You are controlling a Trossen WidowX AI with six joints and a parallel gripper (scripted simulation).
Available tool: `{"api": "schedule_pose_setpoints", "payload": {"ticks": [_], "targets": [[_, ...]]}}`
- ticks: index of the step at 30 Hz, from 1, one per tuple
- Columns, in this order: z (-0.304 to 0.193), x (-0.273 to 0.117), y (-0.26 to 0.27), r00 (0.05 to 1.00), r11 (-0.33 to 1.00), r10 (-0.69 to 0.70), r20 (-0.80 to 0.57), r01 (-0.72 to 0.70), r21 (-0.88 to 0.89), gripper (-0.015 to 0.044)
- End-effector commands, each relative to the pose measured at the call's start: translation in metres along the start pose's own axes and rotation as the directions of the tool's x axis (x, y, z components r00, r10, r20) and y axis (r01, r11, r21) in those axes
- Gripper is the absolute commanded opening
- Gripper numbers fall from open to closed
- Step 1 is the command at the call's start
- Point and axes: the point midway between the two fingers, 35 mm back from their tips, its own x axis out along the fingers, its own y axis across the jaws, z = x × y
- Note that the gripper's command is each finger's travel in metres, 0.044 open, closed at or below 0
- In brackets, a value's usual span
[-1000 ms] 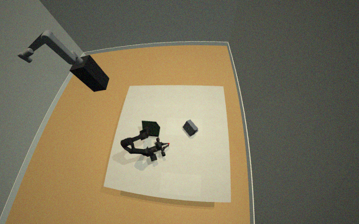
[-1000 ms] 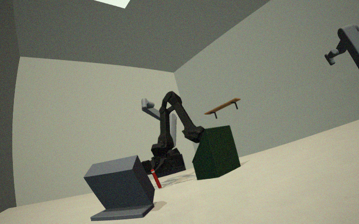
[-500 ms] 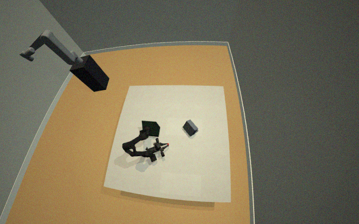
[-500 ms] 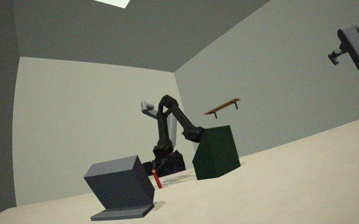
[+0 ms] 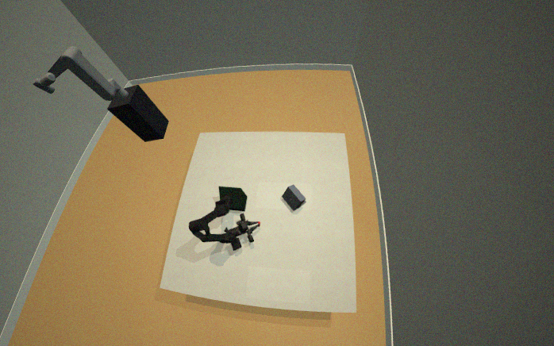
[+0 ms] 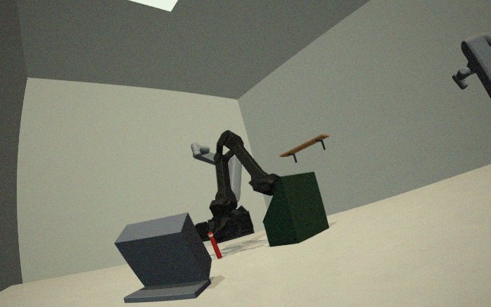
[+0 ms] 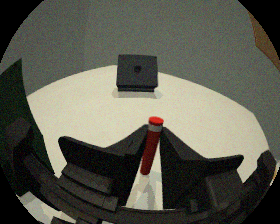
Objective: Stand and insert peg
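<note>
The red peg (image 5: 259, 223) (image 6: 215, 246) (image 7: 150, 150) has its white-banded end up and its plain end down. It stands close to upright with a slight lean. Its plain end is at or just above the table; I cannot tell whether it touches. My gripper (image 5: 257, 225) (image 7: 153, 129) is shut on the peg near the white band. The dark grey sloped panel (image 5: 292, 199) (image 6: 163, 259) (image 7: 127, 77) stands apart, beyond the peg in the wrist view. Its one hole (image 7: 137, 69) shows there; in the exterior view the face with the hole is turned away.
A dark green block (image 5: 236, 198) (image 6: 292, 209) (image 7: 8, 105) stands beside the arm, at the left in the wrist view. The pale table (image 5: 305, 159) (image 6: 373, 248) (image 7: 201, 115) carries both blocks. A grey arm on a black pedestal (image 5: 139, 113) stands beyond the table.
</note>
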Motion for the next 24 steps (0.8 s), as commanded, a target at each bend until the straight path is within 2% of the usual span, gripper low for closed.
{"api": "schedule_pose_setpoints", "payload": {"ticks": [1, 24], "targets": [[-0.0018, 0.0004, 0.0001, 1.000, 1.000, 0.000, 0.000, 0.000, 0.000, 0.0051], [-0.0048, -0.0038, -0.0002, 1.000, 1.000, -0.002, 0.002, 0.002, 0.007, 0.0051]]}}
